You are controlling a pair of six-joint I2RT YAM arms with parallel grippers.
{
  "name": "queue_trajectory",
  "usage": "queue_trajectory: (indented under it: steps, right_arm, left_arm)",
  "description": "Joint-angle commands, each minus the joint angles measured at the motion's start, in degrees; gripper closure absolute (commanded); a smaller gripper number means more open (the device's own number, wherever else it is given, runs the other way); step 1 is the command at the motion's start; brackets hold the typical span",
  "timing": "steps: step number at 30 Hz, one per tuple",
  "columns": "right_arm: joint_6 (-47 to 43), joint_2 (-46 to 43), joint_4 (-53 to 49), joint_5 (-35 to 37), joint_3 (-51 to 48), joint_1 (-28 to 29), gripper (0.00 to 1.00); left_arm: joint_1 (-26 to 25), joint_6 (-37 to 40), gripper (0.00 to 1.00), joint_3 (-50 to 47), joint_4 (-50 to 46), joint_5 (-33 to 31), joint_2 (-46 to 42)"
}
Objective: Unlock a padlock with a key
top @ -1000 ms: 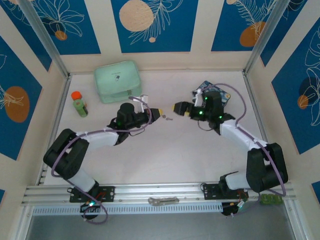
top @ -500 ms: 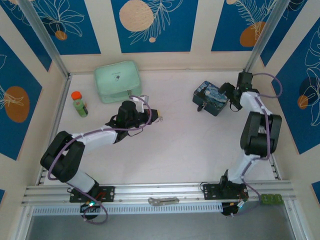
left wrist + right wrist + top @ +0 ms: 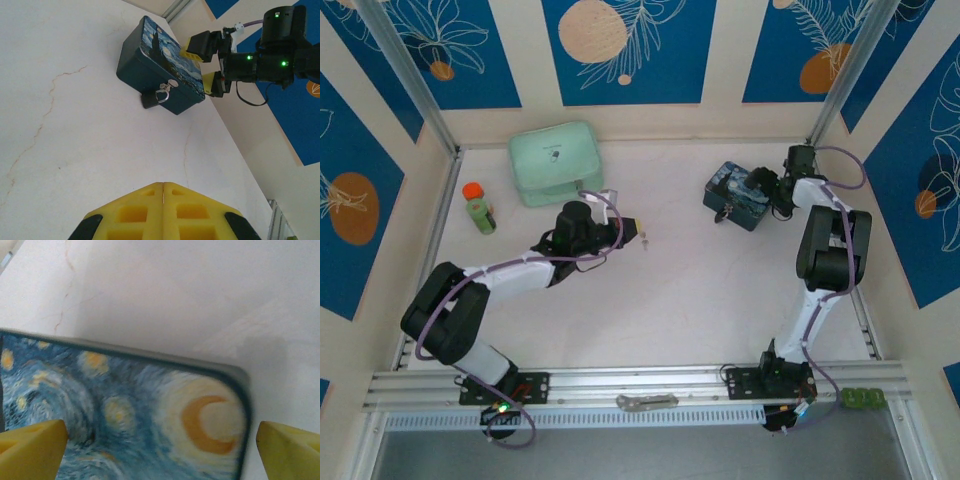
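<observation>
The dark blue night-sky tin lies at the back right. The small padlock hangs from the tin's front clasp by its thin shackle; its body looks dark from here. My right gripper is open, its yellow fingers standing on either side of the tin's end, above the lid. My left gripper is shut near the table's middle. The tiny silvery key sticks out just past its tip and is hidden in the left wrist view.
A mint-green case sits at the back left, and a green bottle with an orange cap stands near the left wall. A flat grey metal tool lies on the front rail. White tabletop stretches between the arms.
My right arm has swung from the table's middle back to the tin, and its open gripper now straddles the tin's end. The left gripper drew back slightly with the key.
</observation>
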Motion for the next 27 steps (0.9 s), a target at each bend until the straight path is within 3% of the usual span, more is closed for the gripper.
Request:
queue_trajectory:
  steps: [1, 9, 27]
  right_arm:
    - [-2.2, -1.0, 0.9, -2.1, -2.0, 3.1, 0.05]
    - [-4.7, 0.8, -2.1, -5.6, 0.4, 9.2, 0.16]
    - [-21.2, 12.7, -15.9, -8.8, 17.0, 30.7, 0.19]
  left_arm:
    - [0.2, -0.5, 1.0, -1.0, 2.2, 0.8, -0.4]
    - [0.2, -0.6, 1.0, -1.4, 3.0, 1.0, -1.5]
    - [0.2, 3.0, 1.0, -5.6, 0.7, 2.1, -8.2]
